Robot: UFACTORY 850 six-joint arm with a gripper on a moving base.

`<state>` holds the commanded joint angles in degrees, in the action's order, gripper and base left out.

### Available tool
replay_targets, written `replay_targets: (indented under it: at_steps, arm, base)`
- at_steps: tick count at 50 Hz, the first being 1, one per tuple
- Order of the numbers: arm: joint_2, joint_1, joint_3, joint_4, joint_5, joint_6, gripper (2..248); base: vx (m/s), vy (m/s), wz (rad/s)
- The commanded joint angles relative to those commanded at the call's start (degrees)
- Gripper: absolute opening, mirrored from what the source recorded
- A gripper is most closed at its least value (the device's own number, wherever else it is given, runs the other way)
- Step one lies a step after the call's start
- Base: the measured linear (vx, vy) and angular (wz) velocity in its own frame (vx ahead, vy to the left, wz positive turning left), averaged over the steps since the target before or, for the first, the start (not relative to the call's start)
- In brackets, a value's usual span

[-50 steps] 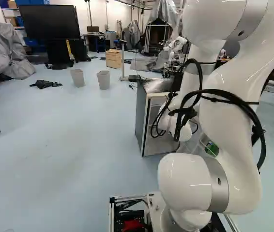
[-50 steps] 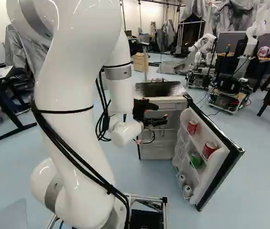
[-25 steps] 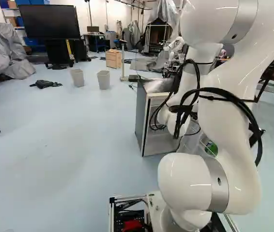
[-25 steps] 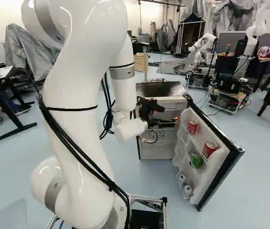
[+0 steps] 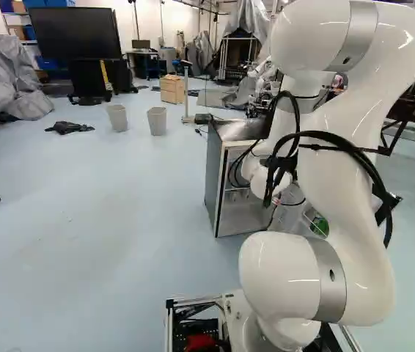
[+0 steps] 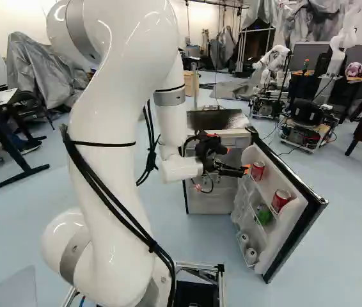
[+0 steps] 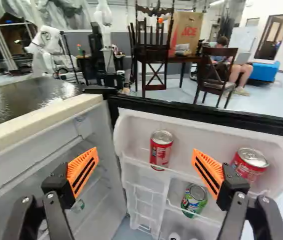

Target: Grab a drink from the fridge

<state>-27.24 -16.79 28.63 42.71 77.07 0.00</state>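
At the open fridge [image 6: 214, 195] in the right base view, my gripper [image 6: 247, 169] points toward the inside of its door [image 6: 296, 220]. In the wrist view the gripper [image 7: 146, 156] stands wide open, nothing between its pads. Ahead of that gap, a red can [image 7: 161, 149] stands upright on the door's upper shelf. Another red can [image 7: 250, 164] is on the same shelf, beyond one finger and partly hidden by it. A green can [image 7: 194, 200] sits on a lower door shelf. The left base view shows the fridge's side [image 5: 213, 176]; my gripper is hidden there behind the arm.
The fridge's top [image 7: 26, 97] and its front edge lie beside one finger. White round things [image 6: 251, 256] sit low in the door. Another robot [image 6: 274, 67] stands behind the fridge. Chairs and a table [image 7: 181, 62] are beyond the door.
My arm has swung from the fridge's interior toward its door, bringing the gripper near the upper-shelf red can. The base, fridge and cans have stayed in place.
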Motion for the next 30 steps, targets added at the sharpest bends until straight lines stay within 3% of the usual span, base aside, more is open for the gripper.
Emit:
replay_targets:
  at_steps: [18, 30]
  arm:
    - [-2.4, -0.7, 3.7, 8.6, -2.3, 0.0, 247]
    - [-4.1, -1.2, 6.3, 11.7, -4.0, 0.0, 247]
  base:
    - [0.000, 0.000, 0.000]
    - [0.000, 0.000, 0.000]
